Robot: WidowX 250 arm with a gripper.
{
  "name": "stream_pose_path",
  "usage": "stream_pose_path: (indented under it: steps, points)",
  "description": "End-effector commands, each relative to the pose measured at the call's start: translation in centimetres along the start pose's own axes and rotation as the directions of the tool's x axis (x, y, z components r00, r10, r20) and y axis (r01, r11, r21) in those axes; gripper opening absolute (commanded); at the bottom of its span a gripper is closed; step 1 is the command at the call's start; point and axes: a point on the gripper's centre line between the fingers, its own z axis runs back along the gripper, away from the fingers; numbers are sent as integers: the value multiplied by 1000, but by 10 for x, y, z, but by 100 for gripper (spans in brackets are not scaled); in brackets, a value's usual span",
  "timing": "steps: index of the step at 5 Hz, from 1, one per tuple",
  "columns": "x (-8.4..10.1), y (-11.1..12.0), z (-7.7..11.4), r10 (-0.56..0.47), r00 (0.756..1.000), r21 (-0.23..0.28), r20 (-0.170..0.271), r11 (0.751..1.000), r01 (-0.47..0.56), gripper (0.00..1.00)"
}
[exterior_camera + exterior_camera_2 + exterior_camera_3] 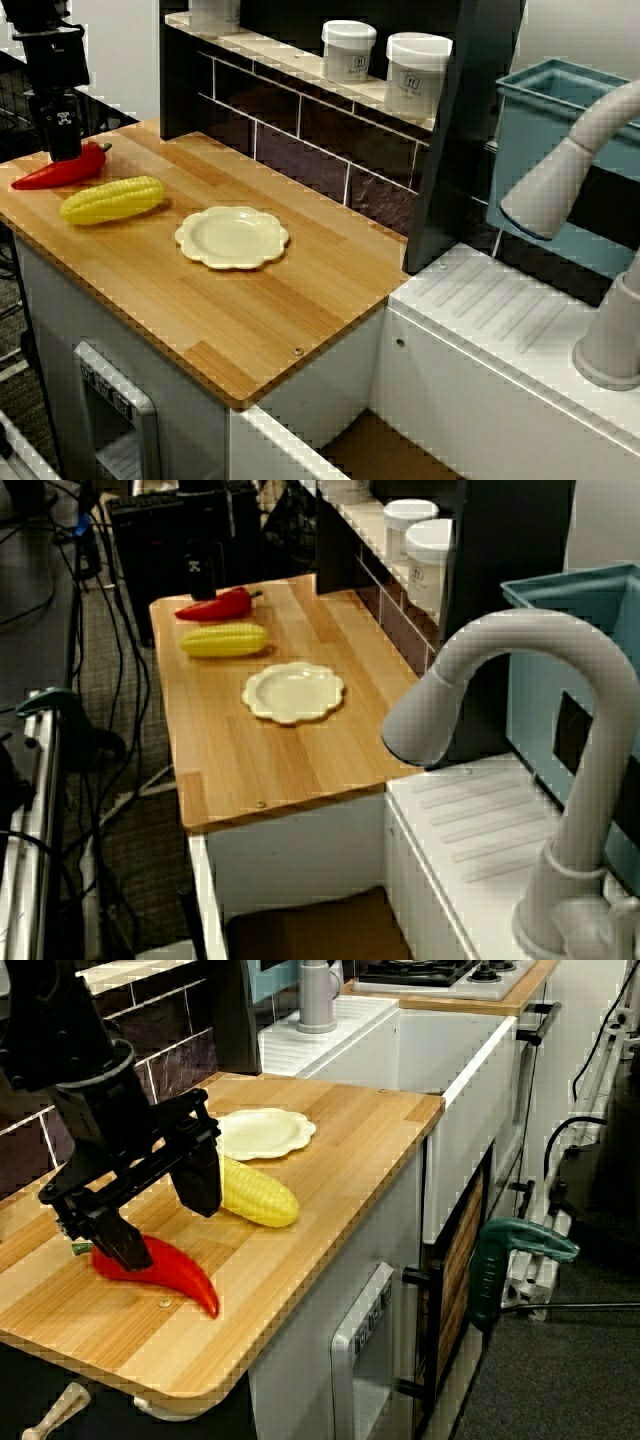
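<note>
Seen from the counter's end, our black claw (163, 1228) stands open on the wooden counter (330, 1160). One finger (122, 1245) sits at the stem end of a red pepper (170, 1275). The other hangs before a yellow corn cob (262, 1200), at the pepper's two o'clock. A cream plate (262, 1132) lies beyond, at one o'clock.

Counter (250, 330): the front half is bare, so there is open approach from the front edge and from above. Corn (255, 1195) lies just beside pepper (165, 1270), crowding one side of the spread gripper (170, 1235). Plate (232, 237) sits mid-board, low. The back is blocked by tiled wall (300, 140) and jar shelf (300, 62). Faucet (460, 670) stands past the sink end.
</note>
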Motion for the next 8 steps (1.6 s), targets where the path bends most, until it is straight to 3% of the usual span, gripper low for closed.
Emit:
stream_pose_path:
  steps: [1,2,3,5,7,8]
  points:
    - [0,0,0,0,1000,0,0,1000,0,100]
    - [-1,7,14,42,999,6,-4,999,-42,100]
    - [2,14,16,90,996,9,-14,996,-90,100]
    - [0,11,7,228,971,37,67,972,-231,100]
    - [4,-6,-1,240,961,97,141,962,-254,100]
    - [7,-2,-17,241,963,78,123,965,-251,0]
